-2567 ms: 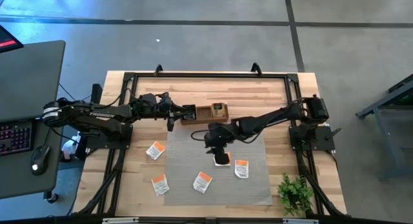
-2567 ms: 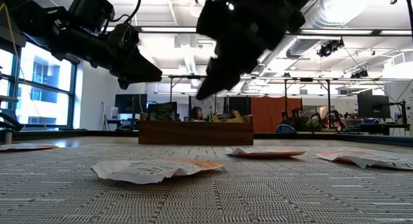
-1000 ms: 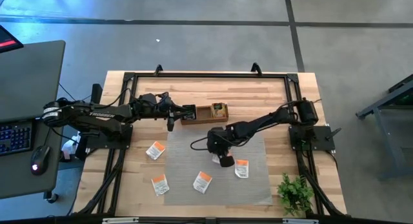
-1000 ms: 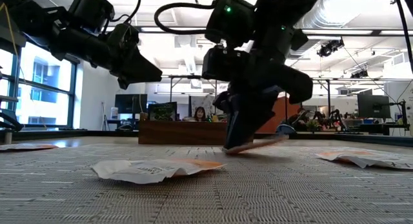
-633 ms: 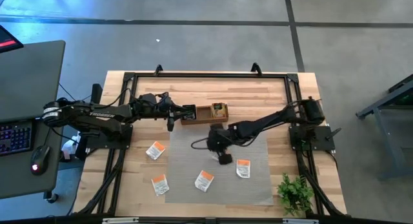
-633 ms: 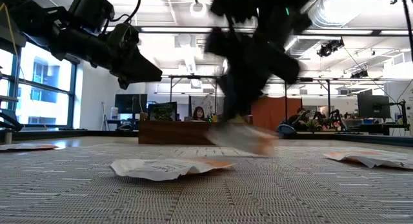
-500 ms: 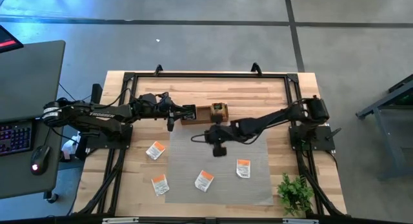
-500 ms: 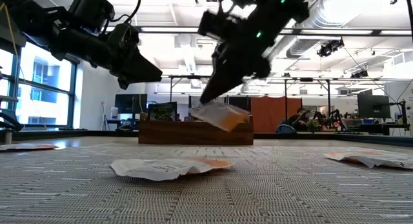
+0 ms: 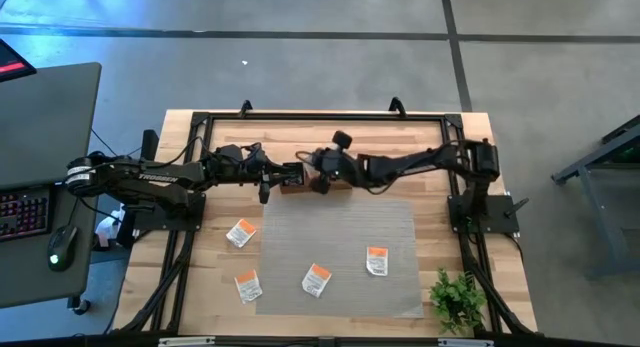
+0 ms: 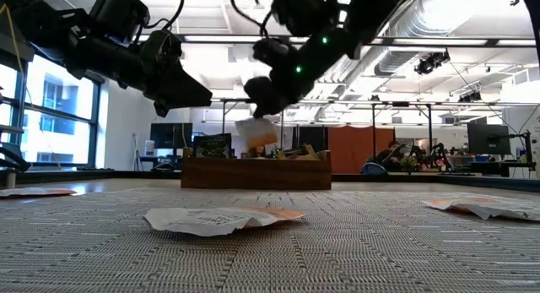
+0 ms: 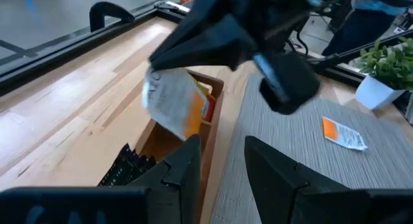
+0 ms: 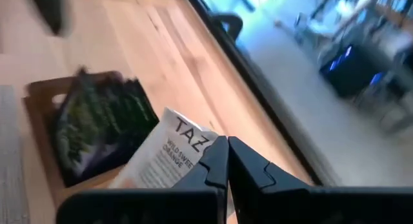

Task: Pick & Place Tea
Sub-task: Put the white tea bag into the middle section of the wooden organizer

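Note:
My right gripper [image 9: 318, 179] is shut on a white-and-orange tea sachet [image 10: 256, 134] and holds it just above the brown wooden box [image 9: 293, 184] at the mat's far edge. Dark sachets [image 12: 97, 130] lie in the box. My left gripper [image 9: 274, 177] waits at the box's left end. Its fingers [image 11: 187, 166] stand apart on either side of the box's long wall [image 11: 216, 137], and I cannot tell whether they touch it. Two more sachets [image 9: 316, 279] lie flat on the grey mat [image 9: 340, 222], and two lie on the wood beside it. My right gripper pinches the sachet between its two fingers at one edge [image 12: 197, 153], near a corner. The fingers come from the table's right side, slanting down. The sachet [image 11: 175, 101] hangs tilted below the fingertips, clear of the box and the mat.
A small potted plant [image 9: 458, 299] stands at the near right corner. The arms' black frame [image 9: 320, 115] runs along the table's far edge. A desk with keyboard and mouse [image 9: 40, 212] stands left of the table.
My right gripper has risen from the middle of the mat and swung toward the far edge and left, ending over the box. It has tipped from pointing steeply down to a shallower downward slant. The sachet, whose edge was on the mat, is lifted clear and carried along.

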You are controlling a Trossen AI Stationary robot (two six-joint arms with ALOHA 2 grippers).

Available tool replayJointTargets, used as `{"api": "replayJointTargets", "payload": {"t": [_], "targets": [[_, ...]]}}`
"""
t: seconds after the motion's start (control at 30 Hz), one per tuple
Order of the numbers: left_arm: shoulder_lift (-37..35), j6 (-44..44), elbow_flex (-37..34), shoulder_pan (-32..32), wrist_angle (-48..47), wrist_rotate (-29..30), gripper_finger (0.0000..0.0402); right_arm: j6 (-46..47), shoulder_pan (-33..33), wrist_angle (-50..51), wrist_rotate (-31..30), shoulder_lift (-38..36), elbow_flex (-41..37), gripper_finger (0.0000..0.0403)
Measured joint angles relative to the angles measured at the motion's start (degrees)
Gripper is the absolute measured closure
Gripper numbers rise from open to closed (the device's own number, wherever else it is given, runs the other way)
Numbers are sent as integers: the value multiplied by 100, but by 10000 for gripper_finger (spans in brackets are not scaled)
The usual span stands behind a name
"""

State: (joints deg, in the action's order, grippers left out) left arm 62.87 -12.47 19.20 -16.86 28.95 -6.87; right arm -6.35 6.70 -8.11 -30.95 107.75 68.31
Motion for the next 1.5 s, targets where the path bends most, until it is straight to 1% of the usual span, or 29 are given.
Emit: {"api": "replayJointTargets", "payload": {"t": [0.07,0.17,0.33,0.5,0.63,0.8,0.9,1.0,1.07,1.27,1.4,1.5], "targets": [[2,0,0,0,-4,2,282,288,110,34,163,72,0,402],[2,2,0,0,-3,-2,282,341,177,-183,347,280,4,402],[2,18,0,0,-7,-3,282,247,165,-717,270,575,0,401],[2,18,0,0,-9,-2,282,377,181,-690,300,596,2,389],[1,15,0,0,-9,-2,282,201,173,-669,306,596,2,367],[2,15,0,0,-11,-2,282,132,90,-592,343,579,4,325],[2,15,0,-2,-13,-2,282,-113,-28,-581,452,503,4,300],[2,15,0,-1,-35,-2,282,-145,-245,-579,508,344,4,280],[2,15,0,0,-50,-2,282,-151,-426,-535,637,206,7,271],[2,15,0,-1,-73,-71,282,-164,-1085,-355,1407,-88,11,261],[0,-167,2,-2,-205,-362,282,-164,-1434,-223,2024,-116,11,264],[0,-293,36,-2,-643,-611,282,-223,-1606,92,2246,-116,11,264]]}}
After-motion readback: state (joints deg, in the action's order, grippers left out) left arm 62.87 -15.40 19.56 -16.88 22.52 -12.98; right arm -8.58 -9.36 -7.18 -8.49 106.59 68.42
